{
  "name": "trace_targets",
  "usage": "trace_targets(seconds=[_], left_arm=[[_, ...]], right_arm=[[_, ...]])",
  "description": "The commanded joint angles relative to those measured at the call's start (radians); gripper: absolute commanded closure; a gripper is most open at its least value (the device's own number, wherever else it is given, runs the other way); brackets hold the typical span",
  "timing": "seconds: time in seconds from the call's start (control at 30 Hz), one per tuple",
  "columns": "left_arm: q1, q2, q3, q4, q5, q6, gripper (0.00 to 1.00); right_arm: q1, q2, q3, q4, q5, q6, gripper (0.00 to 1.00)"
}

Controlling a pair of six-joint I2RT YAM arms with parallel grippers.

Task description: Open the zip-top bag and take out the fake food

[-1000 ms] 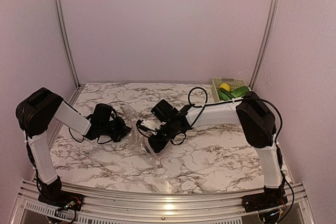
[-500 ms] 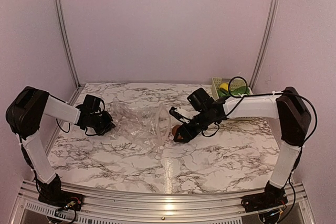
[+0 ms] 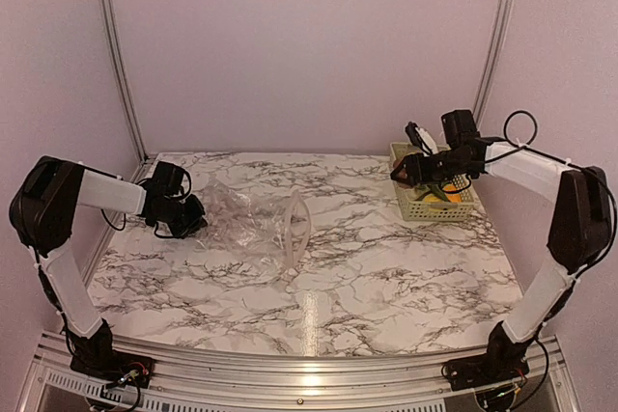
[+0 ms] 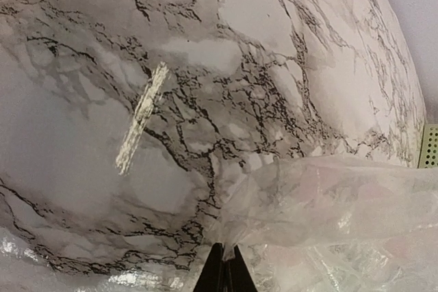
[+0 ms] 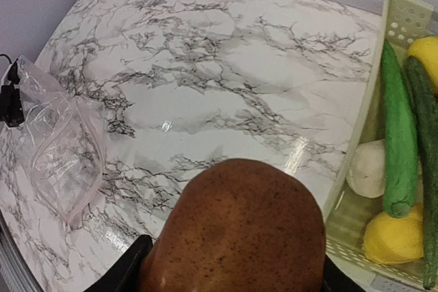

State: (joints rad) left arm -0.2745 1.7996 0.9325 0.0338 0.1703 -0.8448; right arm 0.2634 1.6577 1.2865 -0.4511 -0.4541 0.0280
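Bag (image 3: 253, 229) lies crumpled left of centre on the worktop (image 3: 386, 277). My left claw (image 3: 196, 221) is clenched on its left edge, arm folded low. My right claw (image 3: 406, 173) grasps the brown piece (image 5: 239, 230) over the basket (image 3: 417, 211) rim at the far right corner, arm stretched out.

Tabletop (image 3: 367, 267): white marble print, grey-black veining all over.

Zip-top bag (image 3: 241, 224): clear, crinkled sheen; you can see the veins through it. Zip strip (image 3: 292, 248) whitish.

Brown round piece (image 5: 236, 230): reddish brown, finely speckled darker.

Basket (image 5: 400, 15): pale green-cream, wall dotted with small holes. In it you have long green pods (image 5: 397, 135), a yellow lemon (image 5: 390, 237), a second yellow piece (image 5: 428, 49) and one off-white piece (image 5: 368, 169).

Walls (image 3: 309, 45): flat pale lilac.

Left arm (image 3: 111, 195), right arm (image 3: 526, 166): white links, black joints.
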Motion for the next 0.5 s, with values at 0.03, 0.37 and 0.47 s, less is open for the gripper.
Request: trace_targets(seconds=[0.03, 0.37, 0.47], left_arm=[[0.025, -0.010, 0.059, -0.084, -0.034, 0.041, 1.00], [0.041, 0.026, 0.104, -0.084, -0.021, 0.041, 1.00], [0.043, 0.039, 0.119, -0.083, -0.015, 0.040, 1.00]], right_arm=[[-0.204, 0.063, 0.132, -0.006, 0.050, 0.036, 0.67], [-0.351, 0.351, 0.350, 0.032, 0.132, 0.024, 0.62], [-0.351, 0.448, 0.466, 0.018, 0.145, 0.012, 0.62]])
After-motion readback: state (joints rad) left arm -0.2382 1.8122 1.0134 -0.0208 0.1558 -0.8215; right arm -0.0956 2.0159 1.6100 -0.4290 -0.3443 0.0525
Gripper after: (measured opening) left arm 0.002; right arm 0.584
